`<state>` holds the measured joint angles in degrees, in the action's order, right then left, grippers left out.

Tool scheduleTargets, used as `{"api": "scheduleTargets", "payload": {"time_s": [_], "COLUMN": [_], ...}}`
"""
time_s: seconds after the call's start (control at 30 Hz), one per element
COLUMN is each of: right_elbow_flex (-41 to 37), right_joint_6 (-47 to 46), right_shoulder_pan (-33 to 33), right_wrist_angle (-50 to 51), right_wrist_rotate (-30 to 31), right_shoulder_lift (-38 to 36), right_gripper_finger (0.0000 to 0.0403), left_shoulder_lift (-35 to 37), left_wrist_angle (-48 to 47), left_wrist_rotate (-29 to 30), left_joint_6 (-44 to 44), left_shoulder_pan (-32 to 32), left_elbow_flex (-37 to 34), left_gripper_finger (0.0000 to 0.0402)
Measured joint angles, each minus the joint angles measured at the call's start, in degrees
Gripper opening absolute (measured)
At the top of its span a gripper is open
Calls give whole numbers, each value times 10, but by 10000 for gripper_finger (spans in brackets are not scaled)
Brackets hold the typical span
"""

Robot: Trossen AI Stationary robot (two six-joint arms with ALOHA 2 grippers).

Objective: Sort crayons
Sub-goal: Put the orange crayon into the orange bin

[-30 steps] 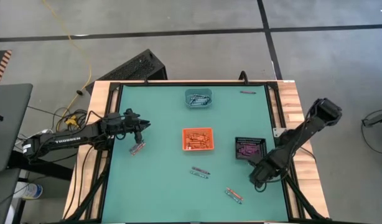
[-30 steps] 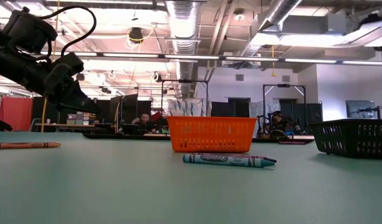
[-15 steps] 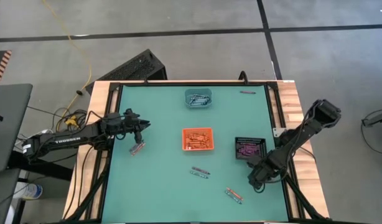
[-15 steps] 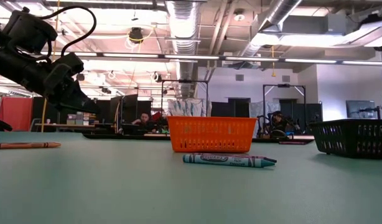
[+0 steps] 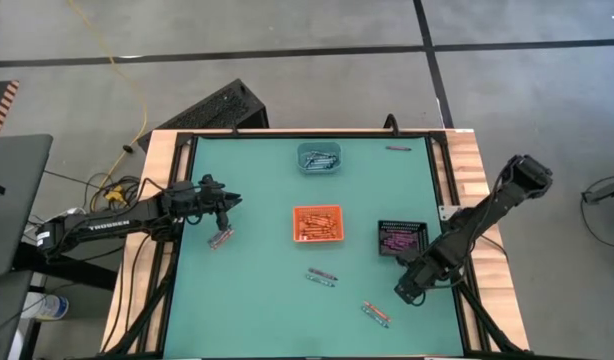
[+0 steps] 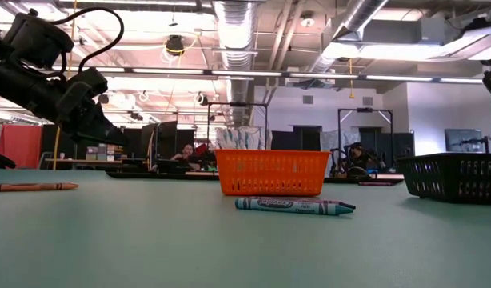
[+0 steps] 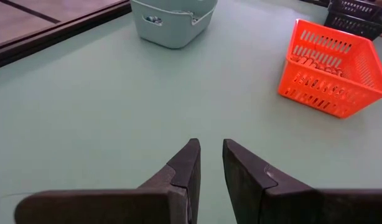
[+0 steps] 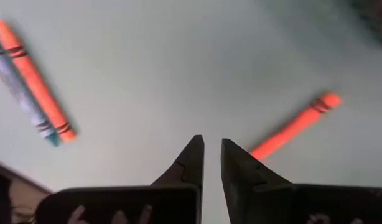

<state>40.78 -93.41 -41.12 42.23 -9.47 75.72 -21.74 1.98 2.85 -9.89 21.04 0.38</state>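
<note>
Crayons lie scattered on the green table: a pair [image 5: 322,277] near the middle, an orange and a blue-grey one [image 5: 375,313] toward the near edge, and one [image 5: 398,148] at the far side. My right gripper [image 5: 405,291] hangs above the table beside that near pair, shut to a narrow slit with nothing in it [image 8: 210,144]. Below it lie the pair [image 8: 32,84] and a single orange crayon [image 8: 297,126], one end hidden behind a finger. My left gripper [image 5: 225,206] waits at the table's left, shut and empty [image 7: 209,149], next to crayons [image 5: 220,238].
There are three small trays: a teal one [image 5: 319,158] at the far side, an orange one [image 5: 317,223] in the middle and a black one [image 5: 402,238] to its right, each holding crayons. A teal crayon [image 6: 293,206] lies in front of the orange tray [image 6: 269,172]. Black rails frame the mat.
My right gripper has shifted a little toward the table's left, closer to the orange and blue-grey pair near the front edge. The left arm and all the crayons have kept still.
</note>
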Motion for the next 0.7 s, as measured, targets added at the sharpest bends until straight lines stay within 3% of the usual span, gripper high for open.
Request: {"api": "scheduleTargets", "payload": {"time_s": [0.7], "right_elbow_flex": [-9], "right_joint_6": [-73], "right_shoulder_pan": [26], "right_wrist_angle": [42], "right_wrist_rotate": [20], "right_shoulder_lift": [38], "right_gripper_finger": [51], "left_shoulder_lift": [0], "left_wrist_angle": [0], "left_wrist_rotate": [0], "left_joint_6": [0], "left_shoulder_pan": [0], "left_elbow_flex": [0], "left_gripper_finger": [56]}}
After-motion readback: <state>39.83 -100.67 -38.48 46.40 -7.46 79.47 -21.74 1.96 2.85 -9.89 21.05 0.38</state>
